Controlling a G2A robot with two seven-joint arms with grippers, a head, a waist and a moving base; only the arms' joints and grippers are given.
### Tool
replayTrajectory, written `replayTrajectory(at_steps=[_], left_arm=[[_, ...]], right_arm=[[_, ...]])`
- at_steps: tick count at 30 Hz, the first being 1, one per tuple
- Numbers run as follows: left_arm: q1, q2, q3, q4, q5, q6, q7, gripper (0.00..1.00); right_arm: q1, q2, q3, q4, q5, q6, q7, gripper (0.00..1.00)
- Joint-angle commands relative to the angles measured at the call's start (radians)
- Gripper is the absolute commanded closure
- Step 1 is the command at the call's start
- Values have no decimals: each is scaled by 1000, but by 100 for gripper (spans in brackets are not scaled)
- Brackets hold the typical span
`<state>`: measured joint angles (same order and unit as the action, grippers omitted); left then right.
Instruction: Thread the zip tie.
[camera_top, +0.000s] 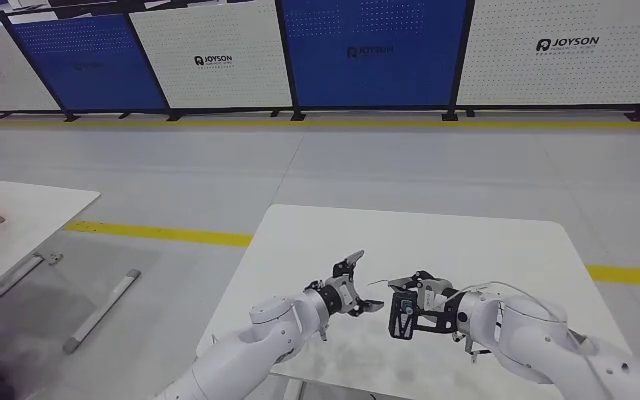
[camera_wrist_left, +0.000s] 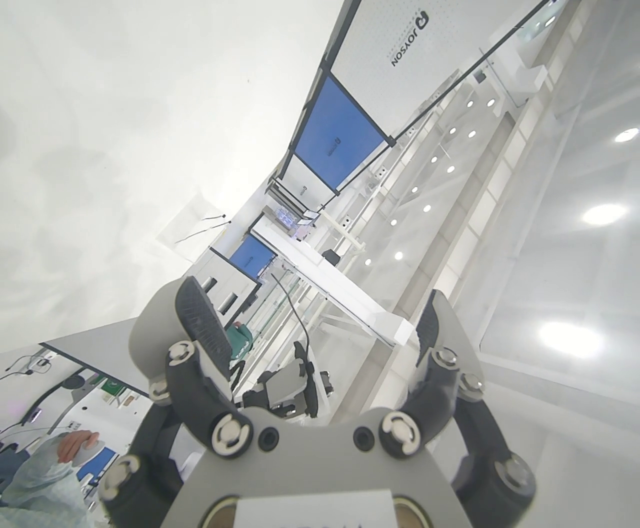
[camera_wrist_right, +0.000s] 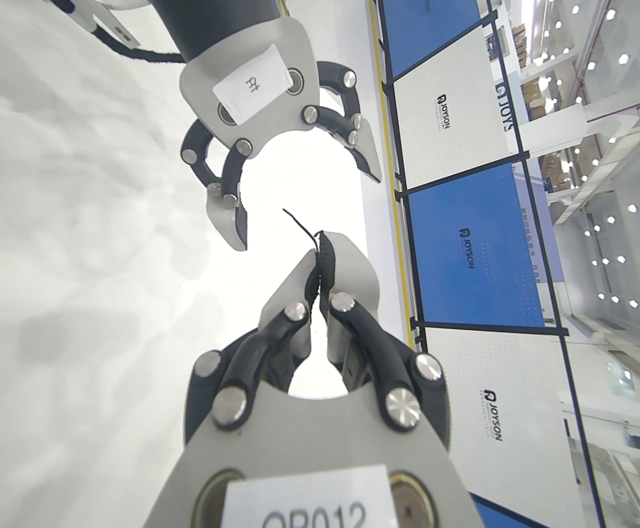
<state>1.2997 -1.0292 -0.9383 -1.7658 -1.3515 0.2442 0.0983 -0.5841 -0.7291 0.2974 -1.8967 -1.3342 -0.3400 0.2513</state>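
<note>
A thin black zip tie (camera_wrist_right: 301, 229) sticks out of my right gripper (camera_wrist_right: 320, 252), which is shut on it; only the short curved tip shows past the fingertips. My left gripper (camera_wrist_right: 305, 200) faces it a short way off, open and holding nothing, with the tie's tip pointing into the gap between its fingers. In the top view both grippers hover above the front part of the white table (camera_top: 420, 235), left gripper (camera_top: 357, 288) and right gripper (camera_top: 402, 292) almost tip to tip. From the left wrist, the open left gripper (camera_wrist_left: 315, 325) frames the right gripper (camera_wrist_left: 287, 387) and the zip tie (camera_wrist_left: 292, 310) rising from it.
A clear sheet with thin dark strips (camera_wrist_left: 197, 230) lies farther off on the table. Another white table (camera_top: 30, 215) stands to the left across a floor gap. Blue and white panels (camera_top: 370, 50) line the back.
</note>
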Motion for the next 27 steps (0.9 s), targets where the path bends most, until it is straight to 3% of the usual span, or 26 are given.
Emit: replayTrajectory(at_steps=[1, 5, 7, 12, 21, 24, 27], left_arm=[[8, -1, -5, -3, 4, -3, -6, 47], [26, 0, -18, -21, 6, 7, -10, 62], [32, -1, -23, -30, 7, 17, -8, 64], [36, -4, -24, -42, 12, 40, -1, 59], [31, -13, -21, -50, 16, 63, 7, 64], [29, -17, -18, -49, 20, 67, 10, 71], [29, -20, -20, -48, 21, 69, 9, 84]], right_arm=[[0, 0, 0, 0, 0, 0, 0, 100], [0, 0, 0, 0, 0, 0, 0, 100], [0, 0, 0, 0, 0, 0, 0, 100], [0, 0, 0, 0, 0, 0, 0, 100], [0, 0, 0, 0, 0, 0, 0, 100], [0, 0, 0, 0, 0, 0, 0, 100], [0, 0, 0, 0, 0, 0, 0, 100]])
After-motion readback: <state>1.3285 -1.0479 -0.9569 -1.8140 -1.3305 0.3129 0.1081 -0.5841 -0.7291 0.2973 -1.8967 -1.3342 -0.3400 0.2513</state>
